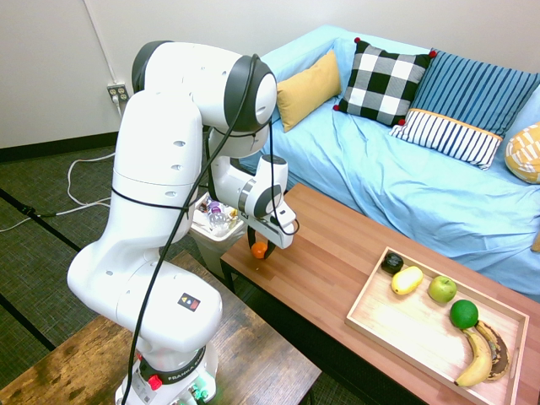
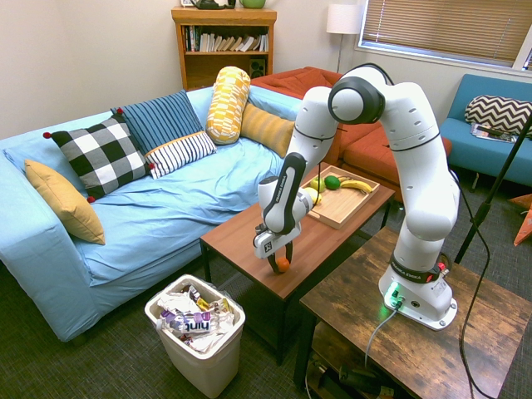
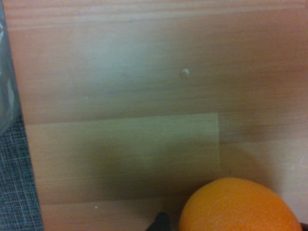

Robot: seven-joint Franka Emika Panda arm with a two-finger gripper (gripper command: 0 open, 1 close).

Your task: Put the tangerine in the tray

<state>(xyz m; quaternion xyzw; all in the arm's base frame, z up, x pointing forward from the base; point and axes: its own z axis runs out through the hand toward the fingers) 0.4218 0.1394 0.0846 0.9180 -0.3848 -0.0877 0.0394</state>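
The tangerine is a small bright orange fruit at the near-left end of the long wooden coffee table, close to its corner. My gripper points down over it, dark fingers pressed to either side, shut on it. From the other side, the tangerine sits under the gripper right at the table edge; whether it still touches the top is unclear. It fills the lower part of the wrist view as the tangerine. The light wood tray lies at the table's far end, also seen as the tray.
The tray holds a yellow fruit, green apple, dark green lime, banana and a small dark item. A white trash bin stands on the floor by the table's end. A blue sofa runs behind.
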